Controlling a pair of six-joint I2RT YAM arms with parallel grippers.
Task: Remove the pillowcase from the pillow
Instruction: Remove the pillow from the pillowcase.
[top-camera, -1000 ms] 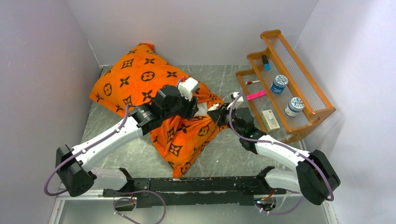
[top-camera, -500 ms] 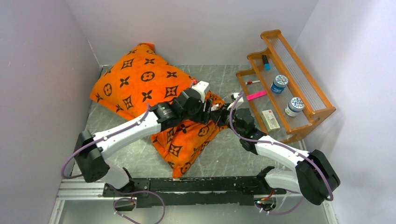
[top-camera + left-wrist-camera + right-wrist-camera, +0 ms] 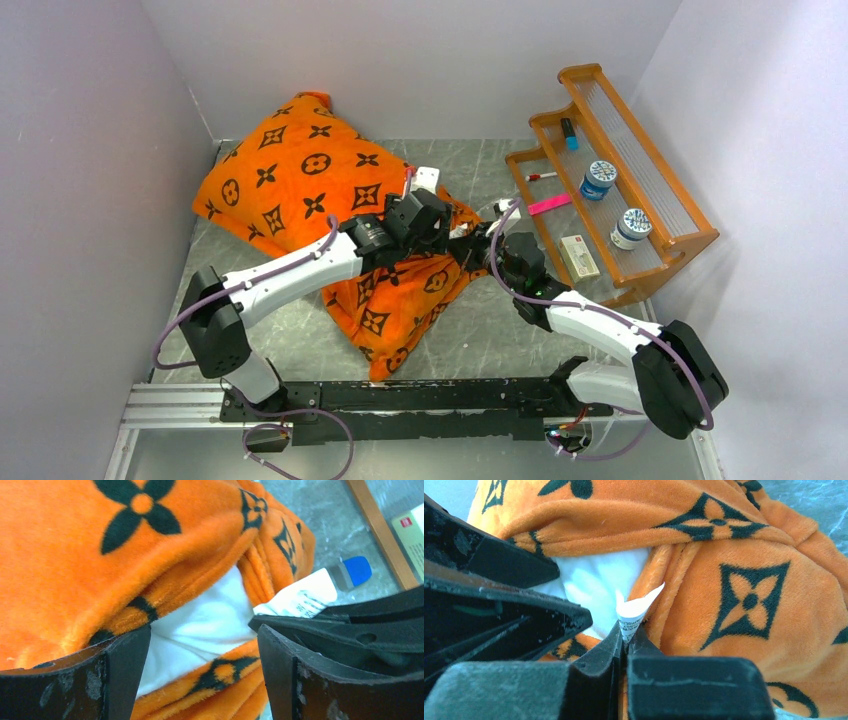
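Left wrist: pillow (image 3: 206,614) just before left tool (image 3: 200,635)

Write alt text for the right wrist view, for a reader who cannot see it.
The right gripper is shut on a small white printed tag at the mouth of the orange pillowcase, where the white pillow shows through. The open left gripper sits at the left, with its dark fingers beside the exposed pillow.

The left arm (image 3: 290,275) is stretched from lower left to the frame centre; the left pincer (image 3: 202,637) is held with jaws spread wide. The right arm (image 3: 590,322) is extended from lower right; the right pincer (image 3: 625,630) is pinched shut on a white label (image 3: 636,607).
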